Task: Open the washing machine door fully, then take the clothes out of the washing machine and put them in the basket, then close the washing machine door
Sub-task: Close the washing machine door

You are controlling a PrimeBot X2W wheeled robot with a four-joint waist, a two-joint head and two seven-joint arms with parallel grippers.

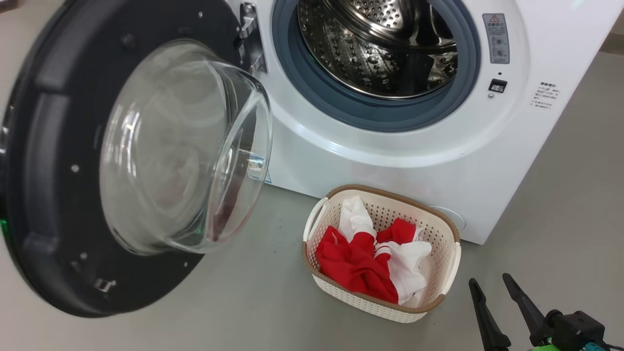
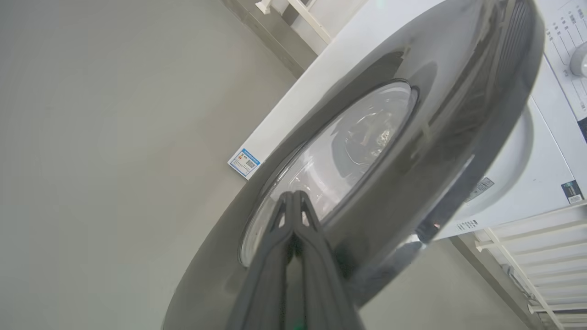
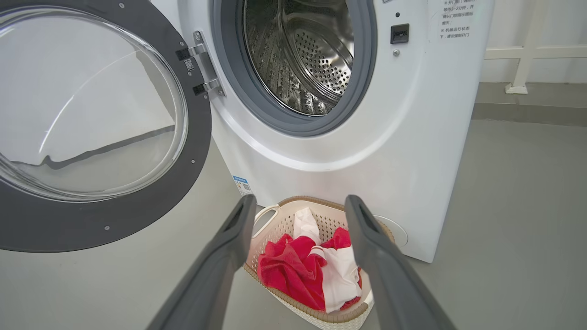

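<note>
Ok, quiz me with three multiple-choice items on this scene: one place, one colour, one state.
1. Where are the clothes? A in the drum; B in the basket; C on the floor.
2. What colour is the basket's rim? A blue; B brown; C black.
3. The washing machine door is: A shut; B barely ajar; C swung wide open.
Answers: 1 B, red and white fabric lies heaped inside it. 2 B, a brown band tops the cream walls. 3 C, its inner side with the glass bowl faces out.
</note>
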